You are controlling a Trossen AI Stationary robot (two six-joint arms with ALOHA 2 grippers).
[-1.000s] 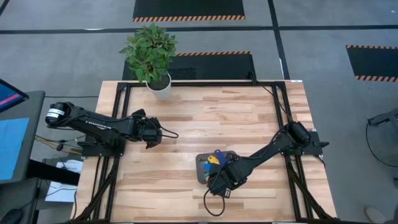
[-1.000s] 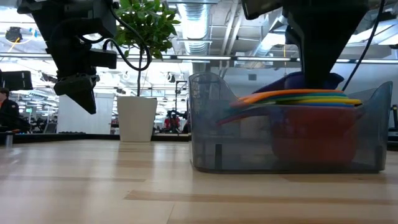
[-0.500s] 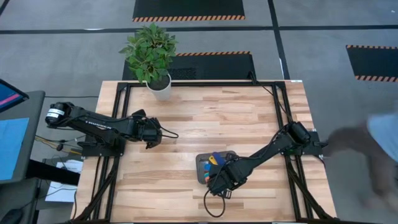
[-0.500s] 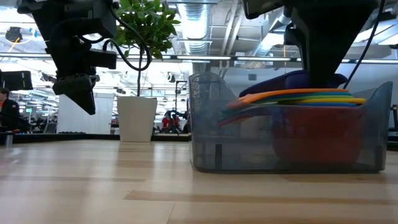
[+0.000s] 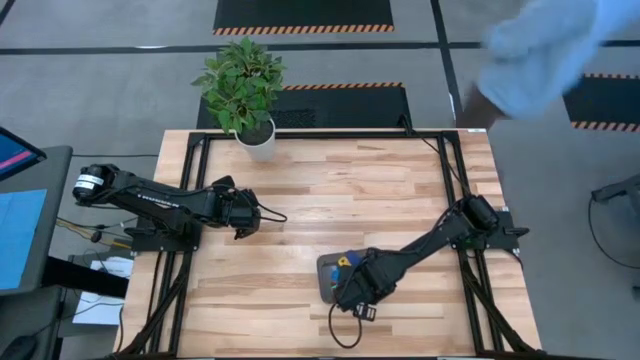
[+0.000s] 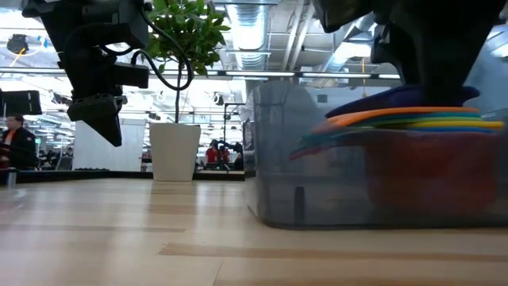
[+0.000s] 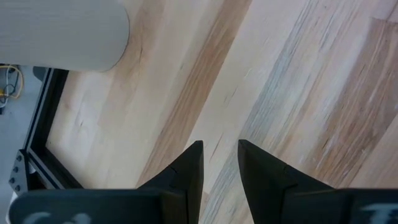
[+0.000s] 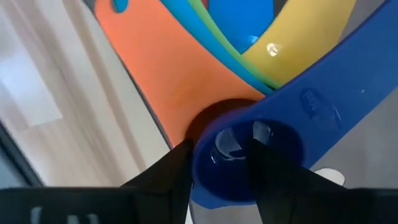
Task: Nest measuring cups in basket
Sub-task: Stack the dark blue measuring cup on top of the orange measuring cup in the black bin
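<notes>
Left arm: I have it parked over the left side of the worktop (image 5: 300,190), well apart from the work; its end effector (image 7: 219,163) hangs above bare wood with the fingers nearly together and nothing between them.

Plant pot: the white pot (image 5: 257,143) stands at the far edge of the worktop, clear of both arms.

Basket: the grey basket (image 5: 327,268) sits on the near middle of the worktop, under my right arm.

Measuring cups: the stack (image 6: 413,123) lies inside the basket, red at the bottom, then green, yellow and orange rims, with the dark blue cup (image 8: 292,118) on top.

Right end effector: my right end effector (image 8: 219,163) is down on the dark blue cup's small bowl, its fingers opening at the rim.

Step in hand: I judge this as seating the last cup into the nest.

Next move: I should finish letting go and lift straight up, so the stack is not tipped.

Change from half a second ago: the basket now shows larger and further right in the low view, so it has slid toward that camera; a person in a light sleeve (image 5: 545,45) has moved to beyond the worktop's far right corner.
</notes>
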